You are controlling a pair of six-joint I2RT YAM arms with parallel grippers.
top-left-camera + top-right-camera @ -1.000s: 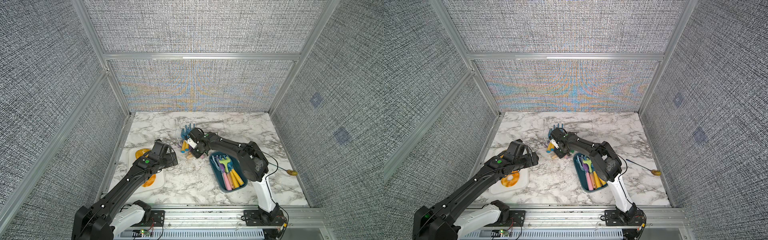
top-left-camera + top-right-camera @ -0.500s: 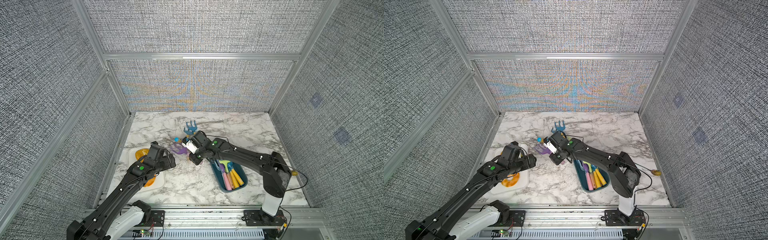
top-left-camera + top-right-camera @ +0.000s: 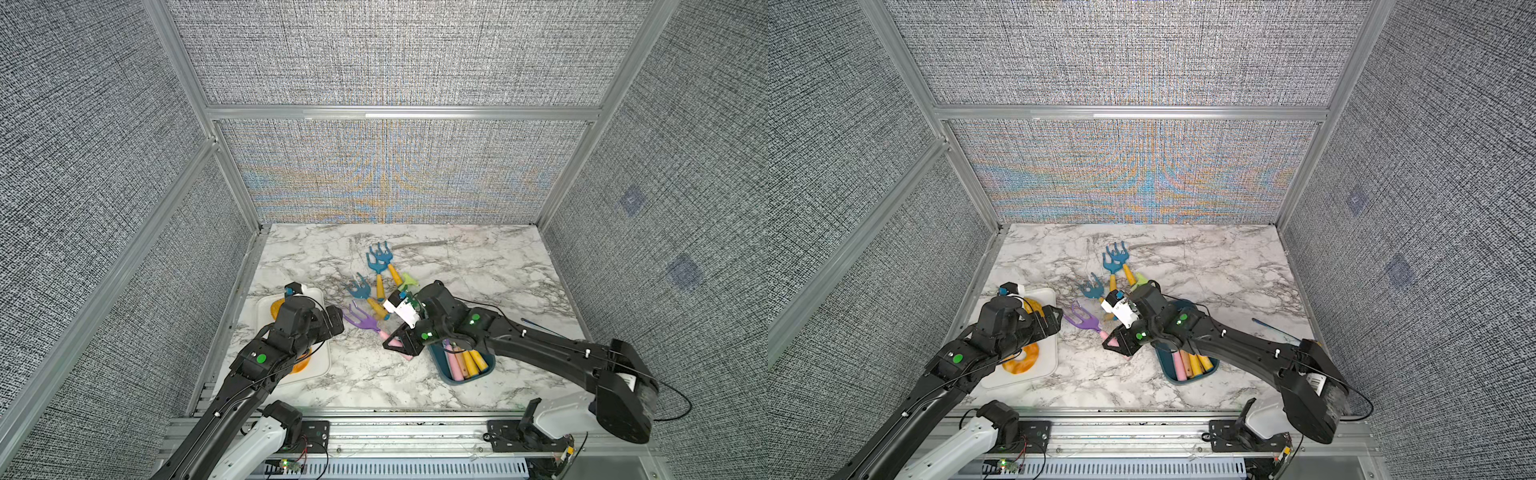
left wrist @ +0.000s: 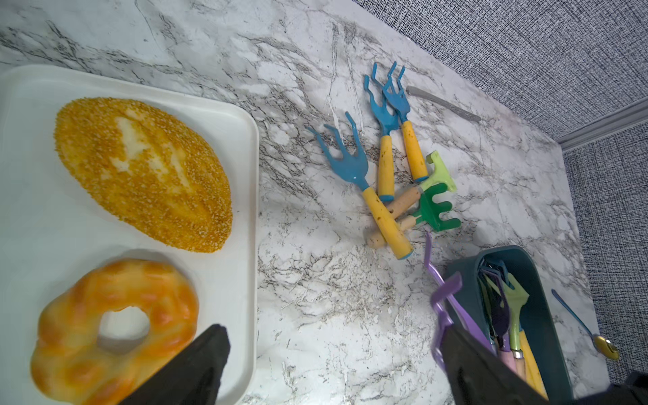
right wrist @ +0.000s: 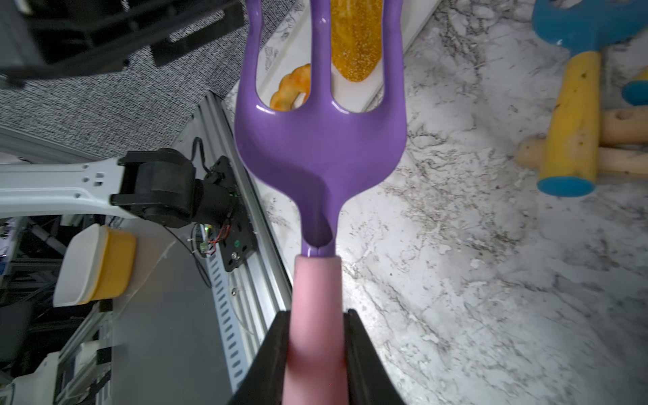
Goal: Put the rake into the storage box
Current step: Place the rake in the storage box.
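While left gripper (image 4: 329, 336) hangs spread at tray (image 4: 245, 196) edge, right gripper (image 5: 317, 322) pinches purple rake (image 5: 319, 140) by pink handle (image 5: 315, 287) beside storage box (image 4: 463, 284)

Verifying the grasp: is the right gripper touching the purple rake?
Touching. The right wrist view shows the right gripper closed on the purple rake, both fingers flush against its pink handle.

One bench (image 3: 478, 266). Six toy rakes are outside the single storage box (image 4: 547, 329): three blue rakes (image 4: 350, 168), two green rakes (image 4: 434, 210) and one purple rake (image 5: 319, 140). More rakes fill the box, too bunched for a firm count. One white tray (image 4: 28, 217) carries two breads: one seeded loaf (image 4: 147, 175), one ring-shaped roll (image 4: 73, 315). Also one spoon (image 4: 605, 347) and one grey strip (image 4: 441, 105).
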